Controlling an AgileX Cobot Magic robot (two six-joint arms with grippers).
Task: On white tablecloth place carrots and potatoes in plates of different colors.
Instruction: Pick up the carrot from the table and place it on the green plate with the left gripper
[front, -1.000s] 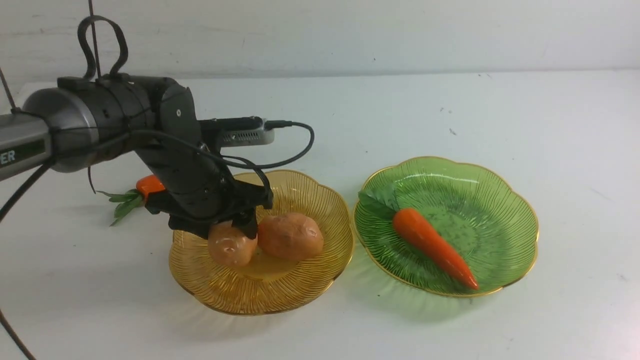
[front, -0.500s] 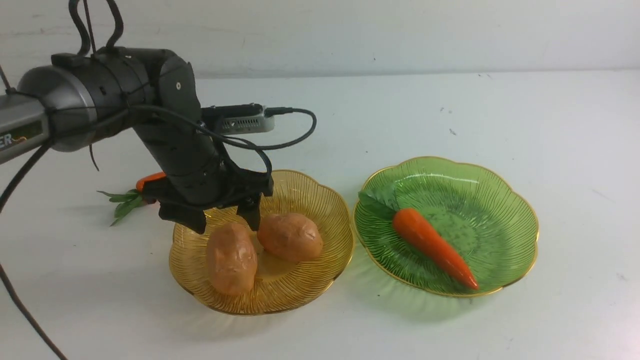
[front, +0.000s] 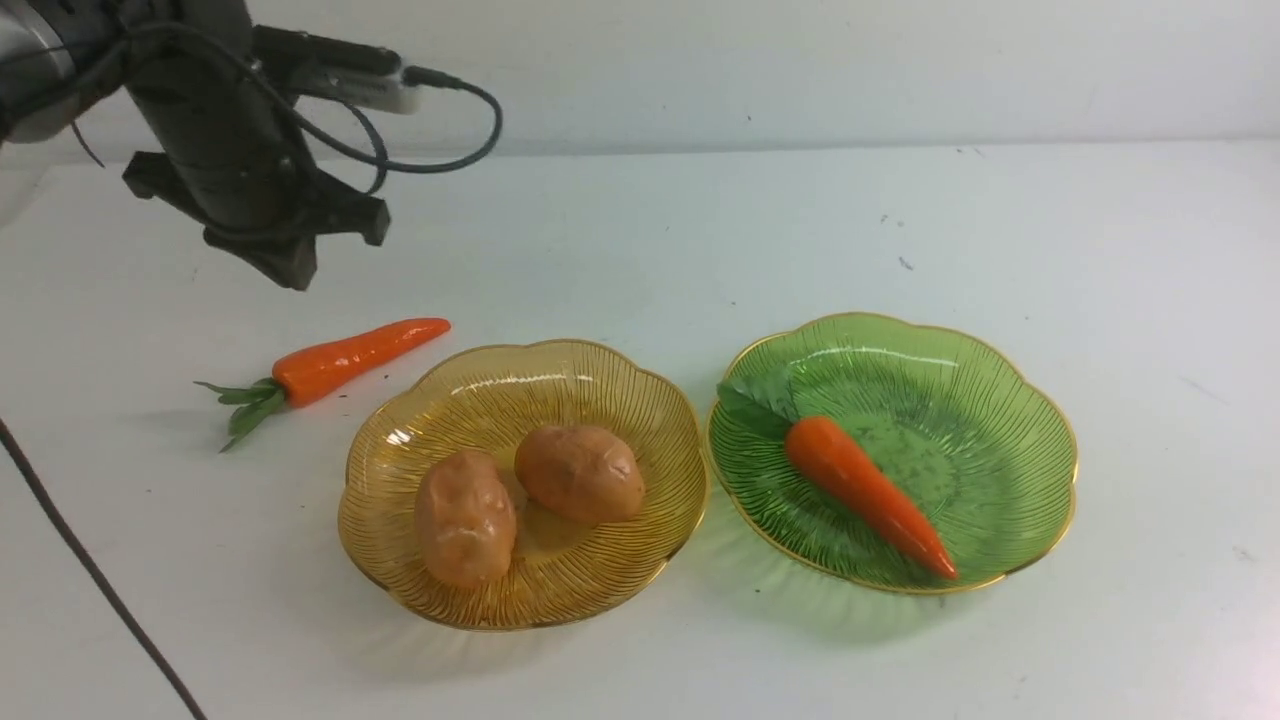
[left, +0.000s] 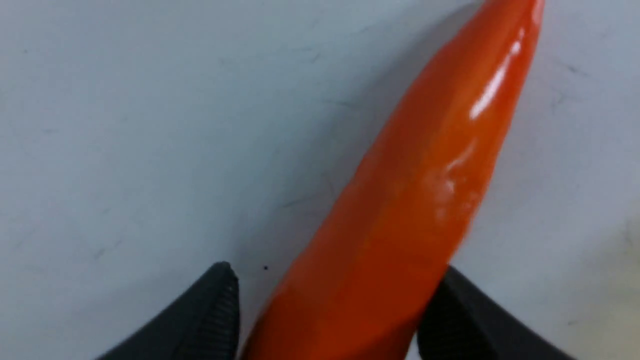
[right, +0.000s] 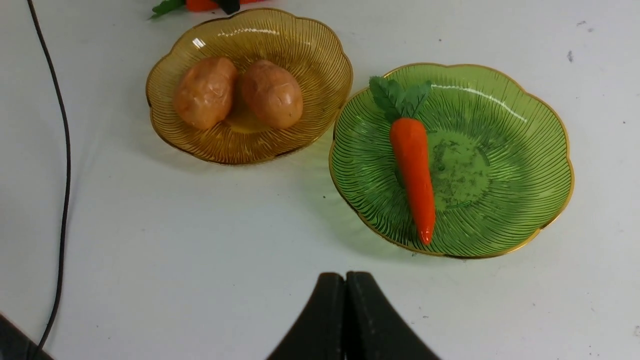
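On the white tablecloth (front: 700, 230) the amber plate (front: 560, 380) holds two potatoes (front: 465, 518) (front: 580, 473). The green plate (front: 960, 400) to its right holds one carrot (front: 865, 492). A second carrot (front: 350, 358) lies on the cloth, left of and behind the amber plate. My left gripper (front: 335, 255) is open and empty, lowered over that carrot. In the left wrist view the carrot (left: 410, 190) lies between the spread fingers (left: 220, 300). My right gripper (right: 346, 280) is shut and empty, near the front edge before the green plate (right: 500, 100); it is out of the front view.
A black cable (front: 90, 570) trails over the cloth at the front left, also in the right wrist view (right: 62, 165). A pale wall closes the far side. Small dark specks dot the cloth behind the green plate.
My left gripper opened and let the second potato down into the amber plate, then moved back, left and down over the loose carrot.
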